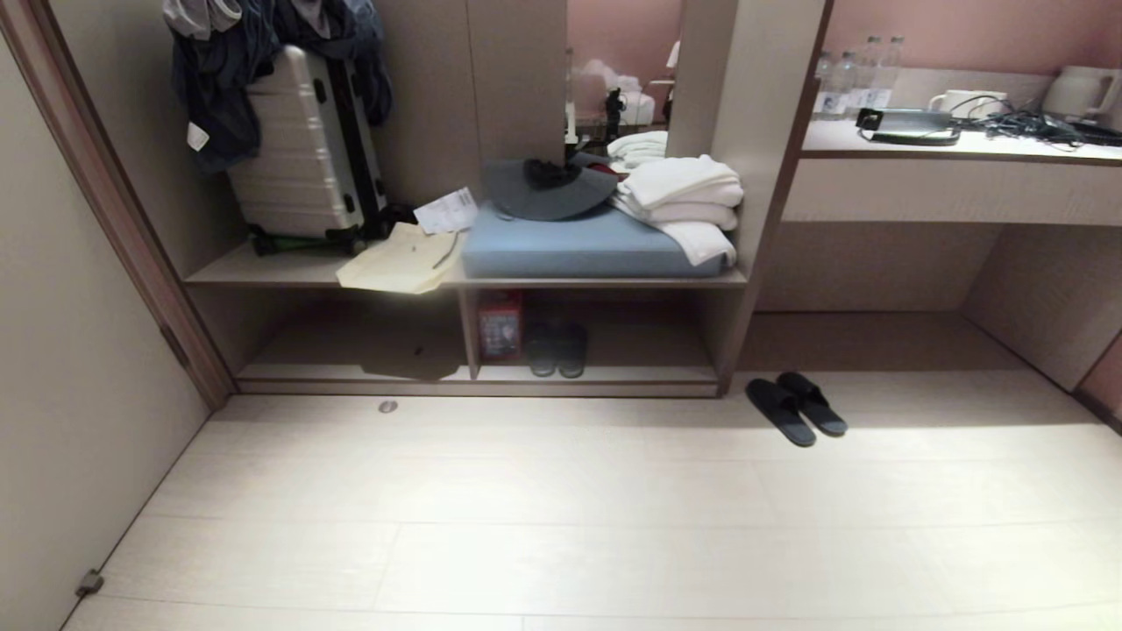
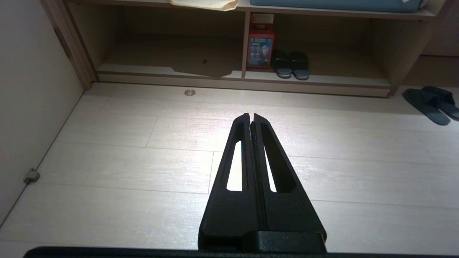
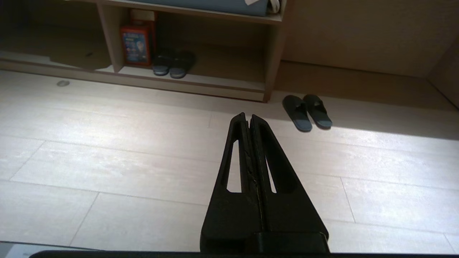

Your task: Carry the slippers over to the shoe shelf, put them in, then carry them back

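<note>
Nothing looks done yet: the slippers [image 1: 796, 410] lie on the floor beside the shelf [image 1: 596, 375] (another pair inside), and the left gripper [image 2: 251, 115] and right gripper [image 3: 248, 115] hang closed and empty.

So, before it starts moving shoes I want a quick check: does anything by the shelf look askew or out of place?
Yes: a cream paper bag droops over the ledge above the shoe shelf, with a loose paper slip beside it. The slippers lie angled on the floor, right of the shelf.
</note>
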